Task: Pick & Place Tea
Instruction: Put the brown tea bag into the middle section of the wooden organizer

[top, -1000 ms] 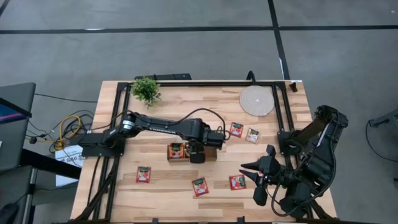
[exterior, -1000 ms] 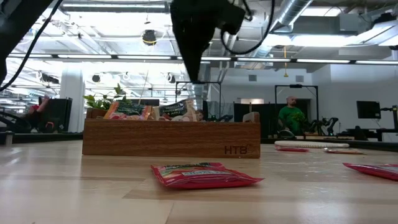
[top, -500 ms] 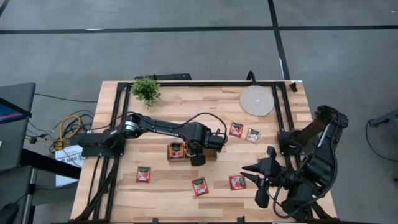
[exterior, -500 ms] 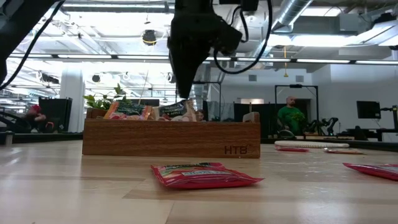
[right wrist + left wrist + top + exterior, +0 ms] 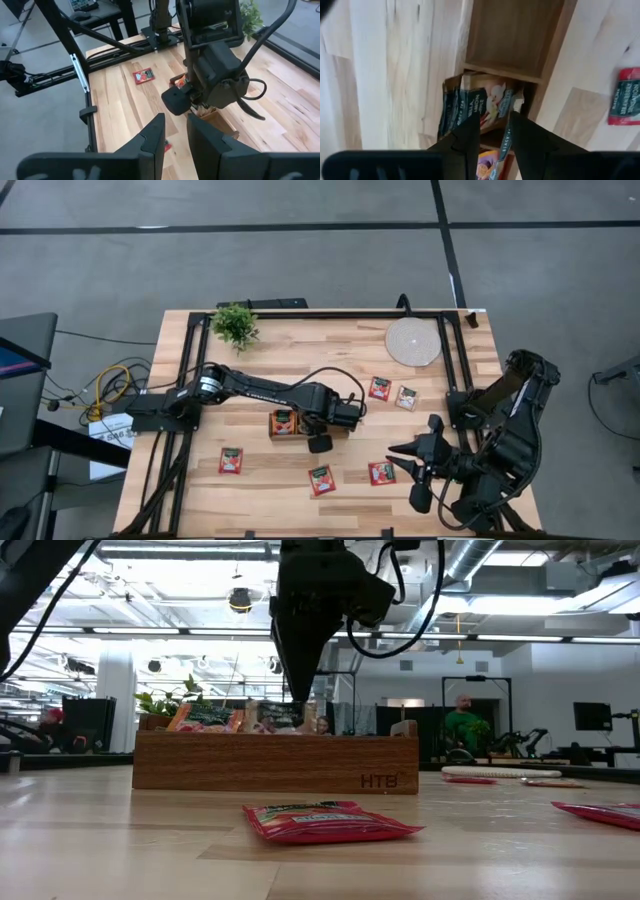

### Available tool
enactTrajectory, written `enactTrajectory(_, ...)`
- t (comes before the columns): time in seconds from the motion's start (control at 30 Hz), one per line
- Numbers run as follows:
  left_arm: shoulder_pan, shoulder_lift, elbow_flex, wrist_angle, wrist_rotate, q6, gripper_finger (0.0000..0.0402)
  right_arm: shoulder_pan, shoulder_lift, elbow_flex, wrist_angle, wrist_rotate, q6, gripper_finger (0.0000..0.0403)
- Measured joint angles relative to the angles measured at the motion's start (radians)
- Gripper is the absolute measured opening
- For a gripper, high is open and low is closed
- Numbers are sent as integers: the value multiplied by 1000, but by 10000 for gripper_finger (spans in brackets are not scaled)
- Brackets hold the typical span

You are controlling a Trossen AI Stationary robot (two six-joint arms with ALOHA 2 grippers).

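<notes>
Wooden tray (image 5: 338, 427) sits directly under my left tool (image 5: 492, 131), fingers slightly parted among upright sachets (image 5: 470, 102); whether it grips one, I cannot tell.

Glossy foil-like sachets (image 5: 325, 821), a matt wooden tray (image 5: 275, 762), pale smooth wooden table (image 5: 300, 350).

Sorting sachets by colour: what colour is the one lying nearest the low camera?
Red, with green and white print, this sachet shows best in the low view.

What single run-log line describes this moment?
left gripper: lowered over tray, middle compartment, among sachets | right gripper: waiting at table's right | loose sachets: remain on table
</notes>
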Motion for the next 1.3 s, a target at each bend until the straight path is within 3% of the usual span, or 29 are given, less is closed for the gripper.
enactTrajectory(0.33,3,-20,0,-55,-37,4,99,0,0,0,11,0,-1,72)
enactTrajectory(0.57,3,-129,0,-142,-58,2,99,-2,0,0,-26,-12,-44,72)
enactTrajectory(0.73,2,-261,0,-181,-157,-26,99,-42,0,0,-180,-162,72,72)
enactTrajectory(0.87,-1,-372,0,-180,-175,-89,99,-88,0,0,-395,-314,249,72)
enactTrajectory(0.93,-7,-429,-12,-177,-184,-125,99,-121,-2,-6,-401,-357,256,72)
enactTrajectory(1.1,-42,-607,-164,-152,-208,-258,99,-236,-30,-31,-405,-457,189,72)
enactTrajectory(1.3,-80,-870,-460,-3,-229,-403,99,-424,-49,-147,-405,-575,56,72)
